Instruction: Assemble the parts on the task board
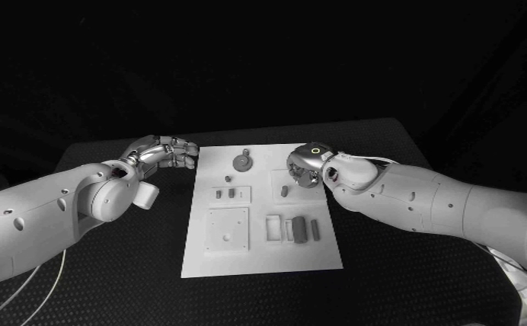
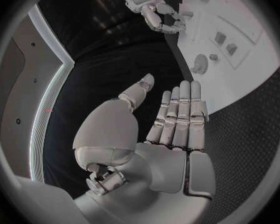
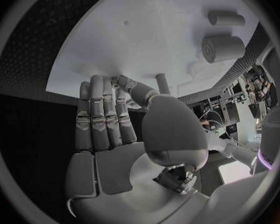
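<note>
White task board (image 1: 263,261) flat in the middle of the black tabletop (image 1: 132,280), small grey parts (image 1: 298,228) on it, left robot hand (image 1: 164,152) just beside its far left corner, fingers loosely curled, holding nothing, right robot hand (image 1: 308,164) over its far right part, fingers curled, holding nothing

A flat white rectangular task board (image 1: 263,261) lies on the black bench (image 1: 417,280). The left silver hand (image 1: 164,152) hovers with curled fingers just beside the board's left far corner. The right silver hand (image 1: 308,164) is over the board's right far part, near a round grey disc part (image 1: 241,162) and small grey blocks (image 1: 296,228)
</note>
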Action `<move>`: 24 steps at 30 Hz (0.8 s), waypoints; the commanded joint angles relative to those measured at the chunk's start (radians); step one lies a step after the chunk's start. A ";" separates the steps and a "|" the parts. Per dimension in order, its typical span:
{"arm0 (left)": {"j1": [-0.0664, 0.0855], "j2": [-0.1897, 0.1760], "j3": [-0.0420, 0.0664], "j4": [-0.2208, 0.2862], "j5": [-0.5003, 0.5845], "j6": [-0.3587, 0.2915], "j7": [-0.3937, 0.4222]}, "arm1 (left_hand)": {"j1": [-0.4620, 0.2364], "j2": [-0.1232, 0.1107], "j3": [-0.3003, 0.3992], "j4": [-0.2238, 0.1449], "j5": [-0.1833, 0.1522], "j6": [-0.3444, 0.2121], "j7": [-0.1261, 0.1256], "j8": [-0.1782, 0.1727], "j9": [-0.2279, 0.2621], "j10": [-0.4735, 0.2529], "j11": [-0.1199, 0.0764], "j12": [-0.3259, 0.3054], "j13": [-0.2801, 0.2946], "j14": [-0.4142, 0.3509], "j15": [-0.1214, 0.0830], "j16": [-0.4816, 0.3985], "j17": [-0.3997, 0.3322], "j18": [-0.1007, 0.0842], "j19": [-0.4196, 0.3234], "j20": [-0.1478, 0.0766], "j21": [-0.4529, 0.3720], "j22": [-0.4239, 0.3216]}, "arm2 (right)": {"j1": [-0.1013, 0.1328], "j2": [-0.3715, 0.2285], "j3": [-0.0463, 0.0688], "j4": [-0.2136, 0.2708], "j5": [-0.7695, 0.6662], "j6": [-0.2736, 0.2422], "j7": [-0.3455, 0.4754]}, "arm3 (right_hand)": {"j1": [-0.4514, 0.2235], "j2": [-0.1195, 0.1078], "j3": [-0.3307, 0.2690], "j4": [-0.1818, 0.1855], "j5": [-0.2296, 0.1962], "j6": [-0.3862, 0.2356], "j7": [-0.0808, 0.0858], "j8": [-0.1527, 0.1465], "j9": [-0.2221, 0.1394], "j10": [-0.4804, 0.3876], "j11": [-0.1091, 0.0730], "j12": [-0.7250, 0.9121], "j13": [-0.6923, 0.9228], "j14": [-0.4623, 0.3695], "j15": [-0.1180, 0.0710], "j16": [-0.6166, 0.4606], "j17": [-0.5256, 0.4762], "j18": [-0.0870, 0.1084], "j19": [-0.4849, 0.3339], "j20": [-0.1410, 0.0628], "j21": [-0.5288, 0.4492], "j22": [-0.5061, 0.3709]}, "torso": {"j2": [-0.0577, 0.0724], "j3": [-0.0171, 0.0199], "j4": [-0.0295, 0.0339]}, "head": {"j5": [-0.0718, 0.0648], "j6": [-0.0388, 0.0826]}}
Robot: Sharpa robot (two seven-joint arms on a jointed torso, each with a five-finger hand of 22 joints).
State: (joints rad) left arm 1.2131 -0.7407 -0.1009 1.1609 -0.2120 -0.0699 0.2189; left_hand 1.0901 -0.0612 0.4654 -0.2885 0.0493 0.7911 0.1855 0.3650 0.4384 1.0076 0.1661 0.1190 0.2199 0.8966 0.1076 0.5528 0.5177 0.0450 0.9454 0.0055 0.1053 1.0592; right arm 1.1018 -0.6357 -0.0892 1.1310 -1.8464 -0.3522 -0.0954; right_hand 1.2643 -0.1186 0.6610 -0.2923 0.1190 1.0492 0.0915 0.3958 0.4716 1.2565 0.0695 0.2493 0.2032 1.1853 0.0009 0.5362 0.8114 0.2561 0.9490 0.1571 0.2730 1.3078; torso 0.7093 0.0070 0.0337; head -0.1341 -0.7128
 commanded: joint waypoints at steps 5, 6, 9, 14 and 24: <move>0.001 0.001 0.001 -0.001 0.002 0.008 0.005 | -0.006 0.000 -0.006 0.001 0.005 -0.001 0.007 0.004 -0.002 -0.001 0.006 0.002 -0.003 0.000 0.004 -0.005 0.003 0.017 0.002 0.005 -0.005 -0.001 | -0.013 -0.006 -0.008 0.005 0.042 0.027 0.039 | 0.011 -0.004 0.000 -0.002 0.000 0.006 0.002 0.002 0.002 0.020 -0.011 0.004 0.001 0.011 -0.010 0.003 0.003 0.006 0.006 -0.002 0.006 0.021 | 0.000 -0.0003 0.0005 | 0.000 0.001; 0.001 0.001 0.001 -0.002 0.002 0.008 0.005 | -0.006 0.000 -0.006 0.001 0.005 -0.001 0.007 0.004 -0.002 -0.001 0.006 0.002 -0.003 0.000 0.004 -0.005 0.003 0.017 0.002 0.005 -0.005 -0.001 | -0.013 -0.008 -0.007 0.007 0.043 0.029 0.041 | 0.011 -0.004 0.001 -0.003 0.000 0.006 0.002 0.002 0.002 0.020 -0.011 0.004 0.001 0.011 -0.010 0.003 0.003 0.006 0.006 -0.002 0.005 0.021 | 0.000 -0.0003 0.0005 | 0.001 0.001; 0.001 0.001 0.001 -0.001 0.002 0.009 0.005 | -0.006 0.000 -0.006 0.001 0.005 -0.001 0.008 0.004 -0.002 -0.001 0.007 0.003 -0.003 0.001 0.004 -0.006 0.003 0.018 0.002 0.005 -0.005 -0.001 | -0.013 -0.014 -0.003 0.014 0.059 0.035 0.047 | 0.011 -0.003 0.001 -0.003 0.000 0.006 0.002 0.002 0.002 0.020 -0.011 0.003 0.002 0.011 -0.010 0.002 0.004 0.006 0.006 -0.002 0.005 0.021 | 0.000 -0.0002 0.0000 | 0.001 0.002; 0.001 0.001 0.001 0.000 0.002 0.009 0.005 | -0.006 0.000 -0.006 0.001 0.005 -0.001 0.008 0.004 -0.002 -0.001 0.007 0.003 -0.004 0.001 0.004 -0.006 0.004 0.018 0.002 0.005 -0.005 -0.001 | -0.012 -0.022 0.009 0.025 0.076 0.039 0.054 | 0.012 -0.003 0.001 -0.002 0.000 0.006 0.002 0.002 0.003 0.020 -0.011 0.003 0.003 0.011 -0.010 0.002 0.005 0.006 0.006 -0.002 0.005 0.021 | 0.000 -0.0005 -0.0001 | 0.001 0.003; 0.001 0.001 0.001 -0.005 0.002 0.010 0.004 | -0.006 0.000 -0.005 0.001 0.005 -0.002 0.009 0.005 -0.003 -0.001 0.007 0.003 -0.005 0.001 0.004 -0.007 0.006 0.018 0.002 0.006 -0.006 -0.001 | 0.005 -0.029 0.026 0.038 0.100 0.051 0.065 | 0.011 -0.001 0.002 -0.002 0.000 0.005 0.002 0.000 0.003 0.020 -0.011 0.002 0.006 0.011 -0.010 0.000 0.007 0.006 0.006 -0.002 0.004 0.020 | 0.000 0.0001 -0.0002 | 0.001 0.004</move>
State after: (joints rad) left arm 1.2131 -0.7409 -0.1010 1.1565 -0.2120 -0.0700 0.2171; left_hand 1.0901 -0.0612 0.4654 -0.2885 0.0493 0.7876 0.1890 0.3649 0.4366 1.0076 0.1660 0.1190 0.2159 0.8966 0.1076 0.5489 0.5222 0.0436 0.9453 0.0055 0.1053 1.0593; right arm 1.1046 -0.6662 -0.0642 1.1635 -1.7627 -0.3262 -0.0571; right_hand 1.2663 -0.1241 0.6605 -0.2926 0.1121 1.0493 0.0914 0.3957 0.4752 1.2672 0.0589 0.2503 0.2118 1.2004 -0.0042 0.5361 0.8170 0.2561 0.9488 0.1572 0.2730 1.3076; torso 0.7089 0.0069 0.0336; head -0.1333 -0.7082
